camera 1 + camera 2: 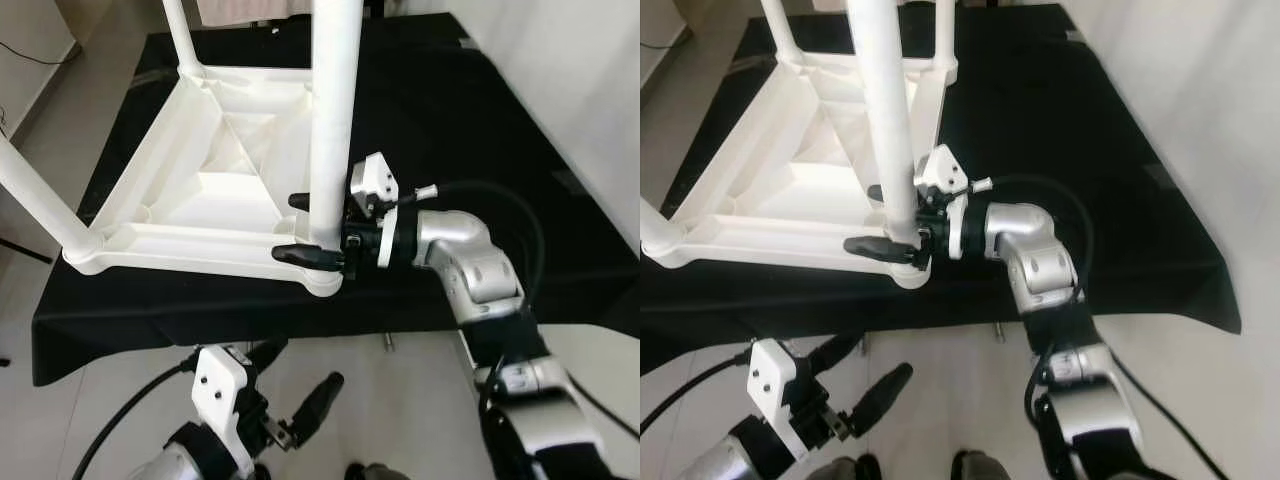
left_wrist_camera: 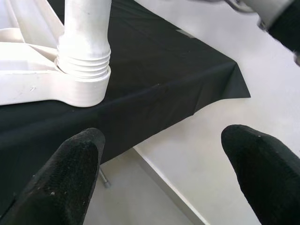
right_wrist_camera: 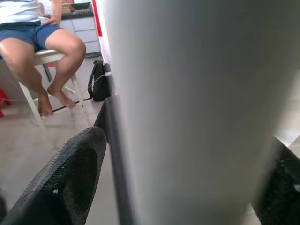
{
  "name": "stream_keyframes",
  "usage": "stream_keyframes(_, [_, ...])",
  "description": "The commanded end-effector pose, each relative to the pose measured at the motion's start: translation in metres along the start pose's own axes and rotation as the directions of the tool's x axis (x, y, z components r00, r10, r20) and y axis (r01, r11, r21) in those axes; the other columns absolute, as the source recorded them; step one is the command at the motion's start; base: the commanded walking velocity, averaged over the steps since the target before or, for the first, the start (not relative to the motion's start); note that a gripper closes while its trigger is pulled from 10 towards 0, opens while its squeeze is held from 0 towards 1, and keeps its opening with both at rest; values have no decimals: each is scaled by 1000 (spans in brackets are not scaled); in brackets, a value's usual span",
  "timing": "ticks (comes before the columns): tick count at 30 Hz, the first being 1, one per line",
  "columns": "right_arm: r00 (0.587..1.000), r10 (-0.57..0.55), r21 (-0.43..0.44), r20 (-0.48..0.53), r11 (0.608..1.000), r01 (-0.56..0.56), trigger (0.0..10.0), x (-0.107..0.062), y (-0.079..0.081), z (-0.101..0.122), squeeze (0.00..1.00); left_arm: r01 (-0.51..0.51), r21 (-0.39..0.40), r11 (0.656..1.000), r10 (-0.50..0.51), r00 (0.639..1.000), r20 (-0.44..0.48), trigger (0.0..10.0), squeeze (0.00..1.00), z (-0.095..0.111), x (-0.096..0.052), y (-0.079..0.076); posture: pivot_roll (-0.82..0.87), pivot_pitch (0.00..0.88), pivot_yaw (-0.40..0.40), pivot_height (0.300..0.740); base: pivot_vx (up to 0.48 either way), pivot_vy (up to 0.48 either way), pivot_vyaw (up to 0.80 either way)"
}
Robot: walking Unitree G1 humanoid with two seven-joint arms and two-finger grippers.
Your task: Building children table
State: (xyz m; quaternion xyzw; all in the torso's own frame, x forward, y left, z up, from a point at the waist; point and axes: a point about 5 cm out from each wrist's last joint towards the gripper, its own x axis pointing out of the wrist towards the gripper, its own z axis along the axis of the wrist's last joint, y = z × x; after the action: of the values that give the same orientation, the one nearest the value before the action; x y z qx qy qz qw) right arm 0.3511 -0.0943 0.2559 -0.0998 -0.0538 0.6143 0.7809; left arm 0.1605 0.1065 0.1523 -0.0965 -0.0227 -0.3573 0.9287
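right tool (image 1: 310, 228) is open around the white leg (image 1: 333, 120) low, centre frame; threads look exposed, so twisting crooked could cross-thread. left tool (image 1: 300, 385) hangs spread.

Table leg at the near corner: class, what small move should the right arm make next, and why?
Probably twist the leg further into its socket. The right end effector is open around it just above the corner, and screw threads show above the socket, so it seems not fully seated.
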Motion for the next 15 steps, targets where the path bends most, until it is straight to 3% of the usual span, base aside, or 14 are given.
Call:
stream_keyframes(1, [998,45,-4,32,999,-45,0,4,0,1,0,-4,-10,1000,4,1000,-13,10000,0,-2,-2,-3,50,228,-17,740,0,0,0])
stream_keyframes(8, [988,151,-15,20,988,-150,0,-4,-5,4,0,2,-22,1000,-3,1000,-21,10000,0,-3,-5,-7,50,233,-12,740,0,0,0])
stream_keyframes(15, [988,151,-6,15,989,-151,0,-10,-5,0,0,4,-25,1000,-5,1000,-21,10000,0,-3,-5,-7,42,233,-14,740,0,0,0])
